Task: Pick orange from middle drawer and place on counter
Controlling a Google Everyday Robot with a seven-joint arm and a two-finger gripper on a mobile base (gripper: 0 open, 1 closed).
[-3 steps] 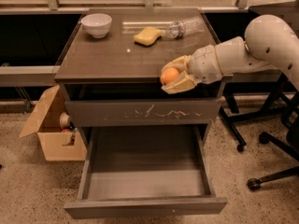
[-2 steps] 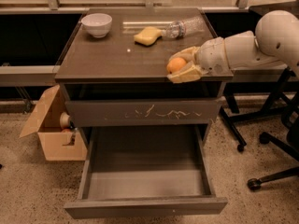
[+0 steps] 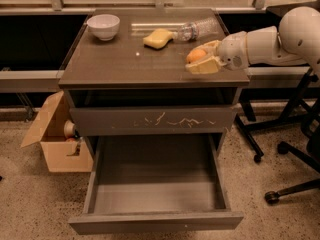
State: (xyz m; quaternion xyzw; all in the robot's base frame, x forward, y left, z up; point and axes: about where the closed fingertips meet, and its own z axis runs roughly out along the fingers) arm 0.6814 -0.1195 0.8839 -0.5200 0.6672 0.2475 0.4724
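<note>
The orange is a small round fruit held between the pale fingers of my gripper. The gripper is shut on it, over the right front part of the counter, just above the surface. The white arm reaches in from the right. The middle drawer stands pulled out wide below, its grey inside bare. Above it is the shut drawer front with pale scratch marks.
On the counter stand a white bowl at the back left, a yellow sponge and a lying clear plastic bottle at the back. An open cardboard box sits left of the cabinet. Office chair legs are at the right.
The gripper has carried the orange up from beside the cabinet's right front edge and back over the counter top.
</note>
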